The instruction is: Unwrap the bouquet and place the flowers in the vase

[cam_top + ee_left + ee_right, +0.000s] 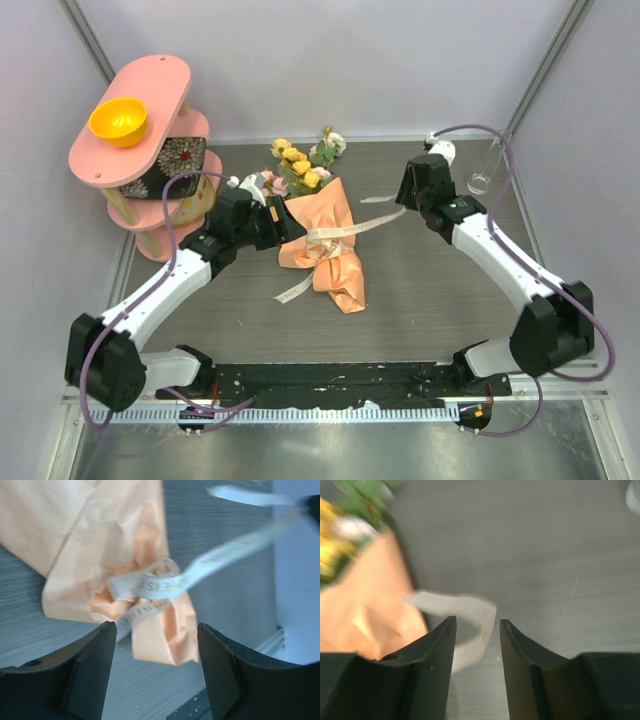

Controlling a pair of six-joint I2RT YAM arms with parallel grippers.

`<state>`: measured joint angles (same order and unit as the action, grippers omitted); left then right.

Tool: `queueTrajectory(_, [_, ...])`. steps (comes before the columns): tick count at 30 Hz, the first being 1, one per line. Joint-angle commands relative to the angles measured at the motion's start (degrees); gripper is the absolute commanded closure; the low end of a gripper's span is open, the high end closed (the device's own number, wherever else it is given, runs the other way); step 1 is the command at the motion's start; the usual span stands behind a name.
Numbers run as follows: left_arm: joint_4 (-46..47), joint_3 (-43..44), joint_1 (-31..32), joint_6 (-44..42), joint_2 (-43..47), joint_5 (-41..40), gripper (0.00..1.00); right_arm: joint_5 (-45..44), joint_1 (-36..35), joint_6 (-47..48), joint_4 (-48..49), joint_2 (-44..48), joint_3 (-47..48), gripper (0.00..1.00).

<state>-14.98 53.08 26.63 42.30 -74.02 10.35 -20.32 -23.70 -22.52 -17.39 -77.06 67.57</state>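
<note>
The bouquet lies flat mid-table, its orange-tan paper cone (325, 240) crumpled at the narrow end. The flowers (300, 165), yellow, pink and white, stick out toward the back. A cream ribbon (350, 228) crosses the paper and trails right. My left gripper (283, 228) is open at the cone's left side, with the paper (100, 545) and ribbon (165, 582) just beyond its tips (156, 630), which hold nothing. My right gripper (405, 200) is open; a loose, blurred ribbon loop (465, 610) lies by its tips (477, 622), not pinched. The clear vase (483, 170) stands back right.
A pink tiered stand (150, 80) at the back left carries an orange bowl (118, 120) and a floral black box (165, 165). Pale walls close in the table on three sides. A black strip (330, 385) runs along the near edge between the arm bases.
</note>
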Motion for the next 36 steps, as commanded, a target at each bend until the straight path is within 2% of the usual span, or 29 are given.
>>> queueTrajectory(1, [0.9,-5.2,0.5,0.5,8.3,8.2,0.3,13.1,1.2,-2.8,-6.4,-3.3,-6.4,0.5])
queueTrajectory(2, [1.3,-6.4,0.5,1.0,9.8,8.5,0.3,15.5,0.1,-3.7,-4.8,-2.1,-8.4,0.49])
queueTrajectory(4, [1.4,-9.2,0.5,2.6,13.7,8.8,0.29,17.8,-1.6,-4.7,-2.5,1.8,-12.2,0.4])
queueTrajectory(7, [2.6,-12.5,0.5,4.9,17.7,10.3,0.29,25.9,-5.0,-6.3,-0.5,4.8,-14.8,0.38])
queueTrajectory(12, [4.1,-16.2,0.5,8.1,22.0,12.7,0.29,29.5,-10.1,-6.0,2.3,5.3,-17.1,0.38])
queueTrajectory(14, [4.3,-17.7,0.5,9.2,23.9,12.8,0.28,30.1,-10.3,-7.0,3.6,4.4,-16.9,0.45])
queueTrajectory(15, [4.3,-18.1,0.5,9.5,24.5,12.9,0.28,31.7,-10.6,-8.1,6.3,4.0,-17.7,0.52])
queueTrajectory(16, [4.3,-18.9,0.4,9.7,25.2,12.9,0.28,31.8,-12.1,-10.4,7.8,3.1,-18.1,0.53])
queueTrajectory(22, [3.9,-20.8,0.5,11.0,27.7,14.2,0.28,20.6,-20.6,-12.5,10.7,-0.5,-18.1,0.52])
queueTrajectory(28, [2.9,-21.7,0.5,11.4,28.5,13.4,0.3,3.3,-25.6,-21.9,12.1,-3.9,-18.3,0.5])
queueTrajectory(32, [2.9,-21.6,0.5,11.5,28.4,13.5,0.29,-1.5,-25.9,-26.4,16.8,-6.9,-19.5,0.5])
queueTrajectory(36, [2.3,-21.3,0.6,11.5,28.8,13.6,0.26,-3.4,-25.9,-29.6,17.1,-10.4,-17.7,0.52])
